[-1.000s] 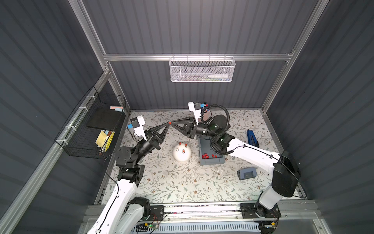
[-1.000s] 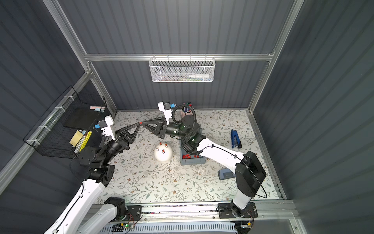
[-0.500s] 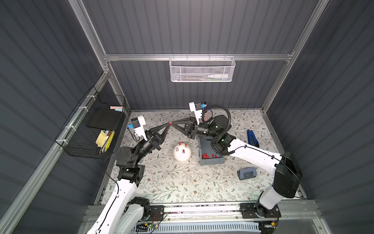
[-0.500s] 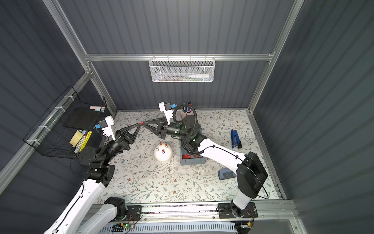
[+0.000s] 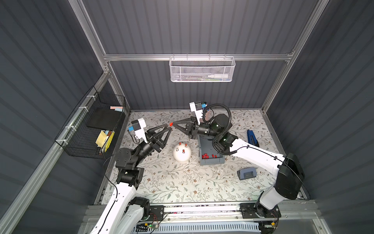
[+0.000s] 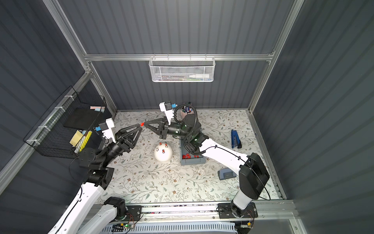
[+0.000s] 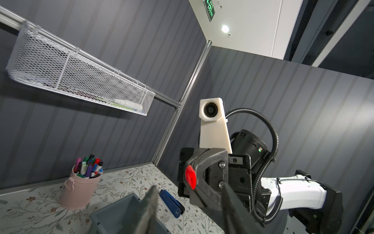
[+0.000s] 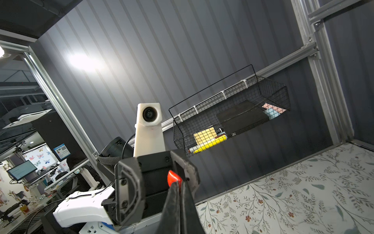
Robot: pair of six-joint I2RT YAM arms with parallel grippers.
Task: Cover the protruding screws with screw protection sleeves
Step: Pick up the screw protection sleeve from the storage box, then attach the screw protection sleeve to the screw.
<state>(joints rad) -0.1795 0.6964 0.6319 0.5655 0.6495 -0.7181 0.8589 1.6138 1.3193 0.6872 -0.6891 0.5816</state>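
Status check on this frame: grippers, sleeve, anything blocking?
Left gripper open. Right gripper shut on red sleeve. One screw on white dome looks bare. Nothing blocking.

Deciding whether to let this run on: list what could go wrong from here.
The right pincer grips the red sleeve by its very tips, in mid-air; it may pop out and drop.
The open left pincer sits close beside it; pulling back could knock it.
The bare screw on the dome is thin; a tilted sleeve may miss.
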